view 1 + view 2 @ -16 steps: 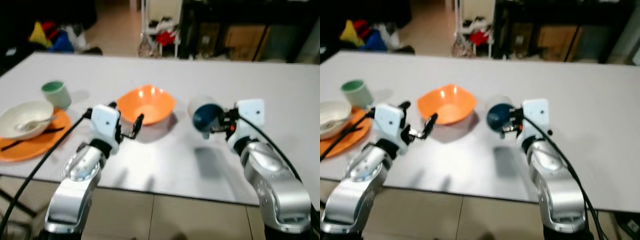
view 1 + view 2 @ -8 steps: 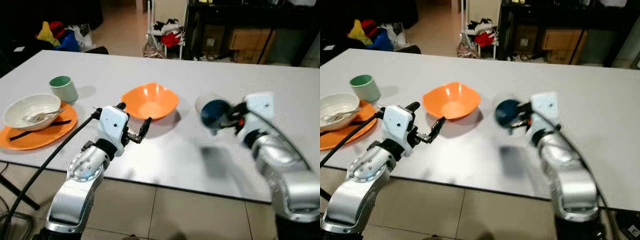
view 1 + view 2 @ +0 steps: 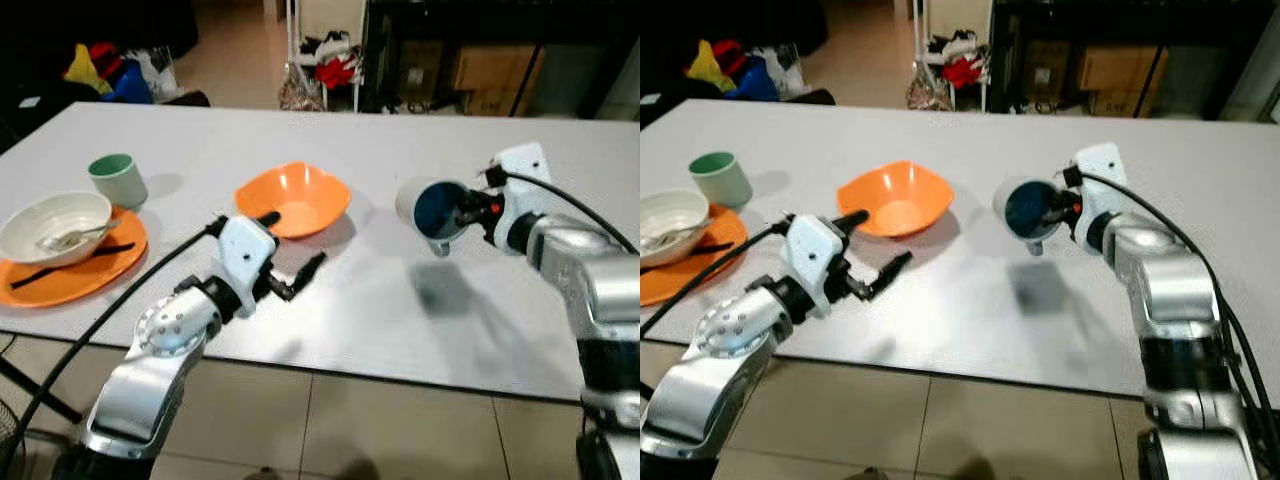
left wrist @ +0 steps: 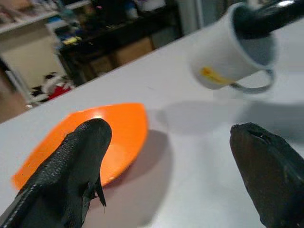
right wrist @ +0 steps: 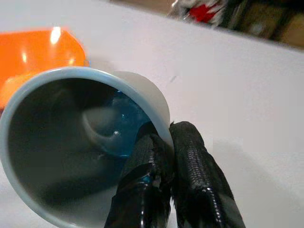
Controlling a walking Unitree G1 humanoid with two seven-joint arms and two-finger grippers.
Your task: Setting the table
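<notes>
Right wrist view: fingers (image 5: 190,175) pinch the mug (image 5: 71,142) rim, airborne and tilted.
Thin rim hold may slip; left gripper (image 3: 290,250) spread, empty.

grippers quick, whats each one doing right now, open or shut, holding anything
Left gripper: open, holding nothing, beside the orange bowl.
Right gripper: shut on the rim of the mug, held above the table.

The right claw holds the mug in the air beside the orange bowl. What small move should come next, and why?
Probably turn the white mug upright and lower it onto the table. The right claw pinches its rim, and the mug hangs tilted on its side above its shadow, right of the orange bowl. The left claw hovers open near the bowl.
</notes>
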